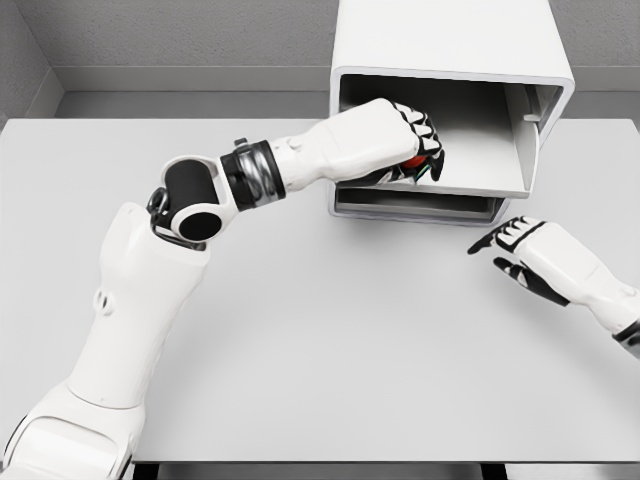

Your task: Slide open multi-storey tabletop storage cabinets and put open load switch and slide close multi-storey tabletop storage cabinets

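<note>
A white multi-storey storage cabinet (450,40) stands at the back of the grey table (330,340). Its upper drawer (480,150) is slid out toward me, and a lower drawer front (420,208) shows beneath it. My left hand (418,150) reaches into the open drawer, fingers curled around the load switch (418,164), a small red and green object mostly hidden by the hand. My right hand (510,245) hovers over the table just right of the cabinet's lower front, fingers relaxed and holding nothing.
The grey wall runs behind the table. The left forearm and elbow (200,200) stretch across the middle left of the table. The table's front edge lies near the bottom of the picture.
</note>
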`<action>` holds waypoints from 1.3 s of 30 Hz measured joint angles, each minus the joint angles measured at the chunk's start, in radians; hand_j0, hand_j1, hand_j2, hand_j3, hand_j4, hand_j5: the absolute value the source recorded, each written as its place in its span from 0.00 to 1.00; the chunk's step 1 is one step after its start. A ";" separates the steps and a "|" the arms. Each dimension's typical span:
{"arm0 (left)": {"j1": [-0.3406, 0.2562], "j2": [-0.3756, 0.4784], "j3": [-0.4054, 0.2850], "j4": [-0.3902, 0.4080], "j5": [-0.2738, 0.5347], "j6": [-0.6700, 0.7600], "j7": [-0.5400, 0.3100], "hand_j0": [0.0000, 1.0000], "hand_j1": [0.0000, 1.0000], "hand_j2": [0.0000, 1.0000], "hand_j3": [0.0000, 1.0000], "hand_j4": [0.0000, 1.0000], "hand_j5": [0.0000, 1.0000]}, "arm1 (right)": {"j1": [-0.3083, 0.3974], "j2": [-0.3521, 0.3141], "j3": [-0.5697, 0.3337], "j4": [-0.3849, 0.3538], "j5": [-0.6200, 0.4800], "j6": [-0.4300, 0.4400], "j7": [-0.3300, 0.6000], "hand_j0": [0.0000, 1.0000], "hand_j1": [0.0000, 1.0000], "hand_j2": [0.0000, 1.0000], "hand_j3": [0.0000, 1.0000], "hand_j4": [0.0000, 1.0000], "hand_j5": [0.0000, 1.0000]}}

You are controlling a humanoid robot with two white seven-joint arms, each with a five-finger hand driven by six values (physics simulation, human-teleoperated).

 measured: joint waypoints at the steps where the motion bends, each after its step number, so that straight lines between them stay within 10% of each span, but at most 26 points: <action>1: 0.000 0.000 -0.001 0.005 0.000 0.000 0.000 0.44 0.44 0.44 0.44 0.44 0.44 | 0.000 0.002 0.002 0.000 0.001 0.000 0.000 0.58 0.58 0.58 0.58 0.58 0.58; 14: -0.008 0.000 -0.004 0.032 -0.001 0.000 0.001 0.48 0.48 0.48 0.48 0.48 0.48 | -0.008 0.012 0.008 0.003 0.004 0.000 0.018 0.58 0.58 0.58 0.58 0.58 0.58; 39: -0.014 0.000 -0.001 0.042 -0.001 0.001 0.000 0.90 0.90 0.90 0.90 0.90 0.90 | -0.014 0.012 0.006 0.014 0.004 0.000 0.018 0.58 0.58 0.58 0.58 0.58 0.58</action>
